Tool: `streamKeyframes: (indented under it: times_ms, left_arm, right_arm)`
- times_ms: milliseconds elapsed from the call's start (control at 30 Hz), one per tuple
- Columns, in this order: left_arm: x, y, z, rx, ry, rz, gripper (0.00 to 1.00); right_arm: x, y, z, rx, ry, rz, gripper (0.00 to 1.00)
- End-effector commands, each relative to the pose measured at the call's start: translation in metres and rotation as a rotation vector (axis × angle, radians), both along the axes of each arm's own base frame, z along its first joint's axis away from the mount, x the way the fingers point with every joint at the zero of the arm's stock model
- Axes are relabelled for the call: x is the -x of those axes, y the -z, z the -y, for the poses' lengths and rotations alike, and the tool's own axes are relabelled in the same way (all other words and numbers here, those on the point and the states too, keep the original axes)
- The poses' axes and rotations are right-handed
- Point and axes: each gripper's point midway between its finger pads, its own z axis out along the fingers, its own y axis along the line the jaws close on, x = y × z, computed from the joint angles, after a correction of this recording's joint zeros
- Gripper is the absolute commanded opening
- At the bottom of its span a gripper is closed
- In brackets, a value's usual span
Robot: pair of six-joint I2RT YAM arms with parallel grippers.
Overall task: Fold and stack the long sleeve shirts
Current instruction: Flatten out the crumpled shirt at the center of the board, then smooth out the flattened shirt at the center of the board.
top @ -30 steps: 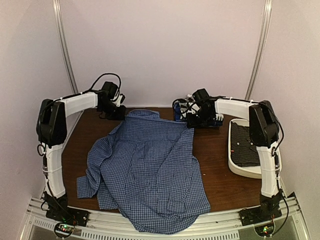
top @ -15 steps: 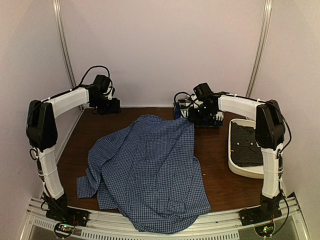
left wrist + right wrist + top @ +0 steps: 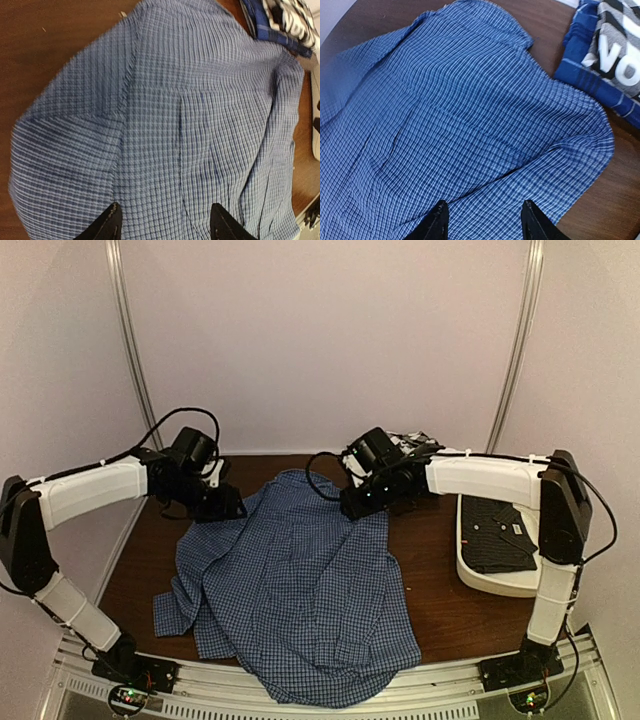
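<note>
Shirts from above: one blue check shirt (image 3: 300,585) spread on the table (image 3: 440,580), one dark shirt (image 3: 495,540) in the tub (image 3: 490,583). Left wrist: my left gripper (image 3: 165,225) spread, empty, over the check cloth. Right wrist: my right gripper (image 3: 482,220) likewise; one lettered shirt (image 3: 612,55) nearby.

White arms (image 3: 95,490), black joints (image 3: 565,505), cables (image 3: 195,409)

L arm (image 3: 95,490): up from near-left base, forearm angled in twd centre, wrist pitched down. L gripper (image 3: 165,220): jaws apart, tips pointing down, left of centre. R arm (image 3: 480,478): upright at near-right, forearm stretched left across far side. R gripper (image 3: 485,217): jaws apart, low, far-centre. Grippers well apart.
</note>
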Motion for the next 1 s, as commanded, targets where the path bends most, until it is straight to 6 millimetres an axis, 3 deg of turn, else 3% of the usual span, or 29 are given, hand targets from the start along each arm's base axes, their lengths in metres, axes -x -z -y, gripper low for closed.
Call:
streamKeyframes:
  times_ms: [0, 100, 200, 367, 533, 800, 967]
  left_arm:
    - [0.061, 0.006, 0.029, 0.092, 0.058, -0.087, 0.61]
    - [0.112, 0.027, 0.034, 0.064, 0.078, -0.19, 0.61]
    - [0.153, 0.038, 0.027, 0.046, 0.061, -0.258, 0.59]
    - [0.211, 0.056, 0.014, 0.044, 0.031, -0.377, 0.5]
    - [0.26, 0.08, -0.004, -0.032, 0.007, -0.481, 0.43]
    - [0.303, 0.097, -0.024, -0.165, -0.039, -0.553, 0.39]
    - [0.305, 0.109, -0.031, -0.226, -0.088, -0.551, 0.39]
  right_arm:
    - [0.038, 0.01, -0.029, -0.034, -0.071, -0.045, 0.5]
    - [0.059, 0.026, -0.048, -0.054, -0.124, -0.09, 0.5]
    - [0.068, 0.037, -0.068, -0.068, -0.163, -0.122, 0.49]
    - [0.065, 0.045, -0.109, -0.111, -0.216, -0.141, 0.46]
    - [0.05, 0.055, -0.133, -0.123, -0.228, -0.136, 0.44]
    - [0.037, 0.087, -0.143, -0.082, -0.212, -0.139, 0.42]
    - [0.031, 0.101, -0.145, -0.066, -0.206, -0.139, 0.42]
